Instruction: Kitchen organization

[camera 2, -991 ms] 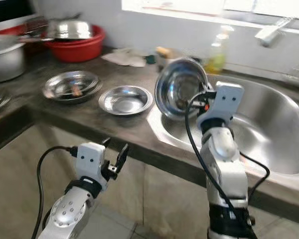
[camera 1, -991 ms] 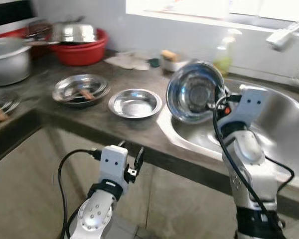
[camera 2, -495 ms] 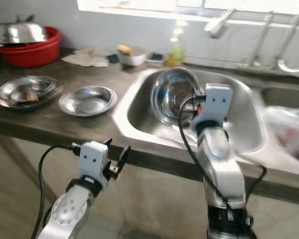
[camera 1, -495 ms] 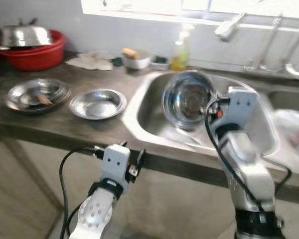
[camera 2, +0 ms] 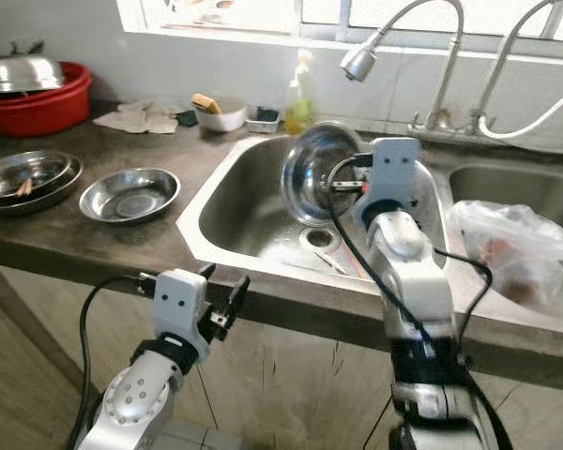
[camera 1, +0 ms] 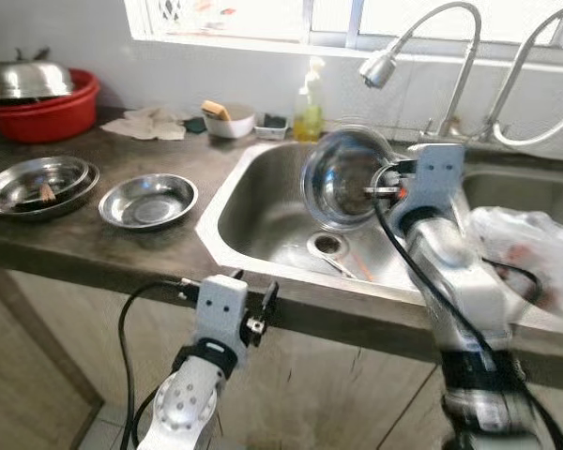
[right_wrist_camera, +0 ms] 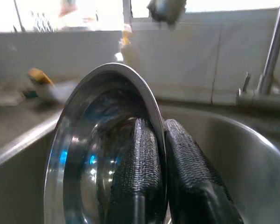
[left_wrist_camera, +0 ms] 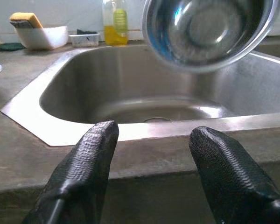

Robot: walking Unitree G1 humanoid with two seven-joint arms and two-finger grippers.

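soap bottle point(camera 1: 310, 97), sponge dish point(camera 1: 229, 122), perhaps a bagged item point(camera 1: 530, 258)

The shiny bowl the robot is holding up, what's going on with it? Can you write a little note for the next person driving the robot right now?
Right gripper: shut on the rim of the steel bowl, one finger inside and one outside, holding it tilted on edge above the sink.
Left gripper: open, holding nothing, low in front of the counter edge.
On the counter left of the sink: a small steel dish and a stack of steel plates. Red basin further back.
Done: bowl is picked up and over the sink.
Left: set the bowl down in the sink, then probably deal with the dish and plates.
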